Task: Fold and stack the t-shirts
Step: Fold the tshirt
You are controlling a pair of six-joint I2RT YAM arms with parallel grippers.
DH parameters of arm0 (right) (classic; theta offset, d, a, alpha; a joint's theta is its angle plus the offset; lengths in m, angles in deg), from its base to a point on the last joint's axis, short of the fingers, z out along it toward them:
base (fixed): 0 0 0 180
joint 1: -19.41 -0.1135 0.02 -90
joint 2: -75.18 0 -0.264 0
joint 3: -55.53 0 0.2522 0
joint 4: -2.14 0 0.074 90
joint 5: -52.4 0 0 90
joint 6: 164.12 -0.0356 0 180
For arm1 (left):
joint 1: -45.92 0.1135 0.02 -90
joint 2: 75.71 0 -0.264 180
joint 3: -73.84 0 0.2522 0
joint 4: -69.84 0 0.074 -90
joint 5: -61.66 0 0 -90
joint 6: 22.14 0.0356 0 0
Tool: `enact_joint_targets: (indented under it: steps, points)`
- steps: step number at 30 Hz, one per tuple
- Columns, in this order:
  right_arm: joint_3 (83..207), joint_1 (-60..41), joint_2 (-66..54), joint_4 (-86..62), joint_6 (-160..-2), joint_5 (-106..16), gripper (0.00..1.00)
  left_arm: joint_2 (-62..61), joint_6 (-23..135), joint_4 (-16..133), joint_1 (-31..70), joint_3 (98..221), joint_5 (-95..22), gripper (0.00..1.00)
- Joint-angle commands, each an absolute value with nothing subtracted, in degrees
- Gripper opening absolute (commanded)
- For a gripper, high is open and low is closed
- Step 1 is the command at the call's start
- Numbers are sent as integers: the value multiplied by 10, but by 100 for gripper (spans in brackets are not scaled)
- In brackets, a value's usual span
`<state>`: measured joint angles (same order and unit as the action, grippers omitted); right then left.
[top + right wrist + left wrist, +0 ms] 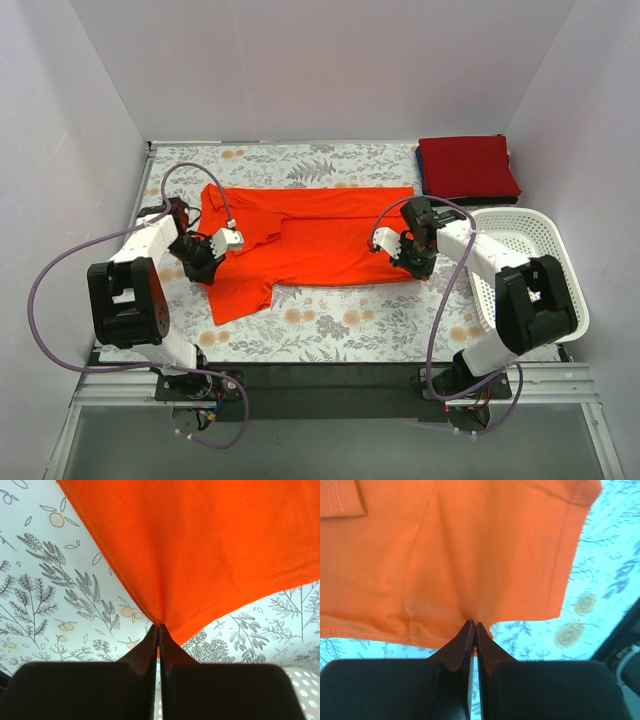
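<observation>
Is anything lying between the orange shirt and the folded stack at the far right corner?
Nothing visible. Only bare floral cloth separates the orange t-shirt from the crimson t-shirt stack; the white basket stands beside that path. The left gripper and right gripper are shut on it.

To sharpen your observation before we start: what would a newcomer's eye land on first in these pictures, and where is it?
The bright orange-red t-shirt lies spread across the middle of the floral cloth, the loudest colour in view. The left tool and right tool are each shut on an edge of it, one at either side. A folded crimson t-shirt sits at the far right corner, beyond the white basket.
</observation>
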<state>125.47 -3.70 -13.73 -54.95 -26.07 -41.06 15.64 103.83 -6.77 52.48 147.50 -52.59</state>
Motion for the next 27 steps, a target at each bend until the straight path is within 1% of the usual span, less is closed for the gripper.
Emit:
enact_joint_targets:
  steps: [1, 6, 11, 17, 22, 27]
  points:
    - [1251, -34, -104, -580, -245, -425, 1, 99, 1043, -126, 529, 1476, -536, 0]
    - [1249, -33, -73, -607, -239, -444, 1, 74, 1031, -164, 535, 1488, -545, 0]
    - [1271, -18, -69, -617, -221, -452, 1, 105, 1004, -185, 543, 1549, -576, 0]
    - [1362, 29, -139, -637, -188, -462, 1, 188, 962, -192, 547, 1658, -609, 0]
    - [1425, 36, -190, -651, -158, -469, 1, 235, 932, -180, 547, 1709, -615, 0]
    - [1478, 39, -245, -659, -136, -458, 1, 300, 905, -180, 547, 1788, -609, 0]
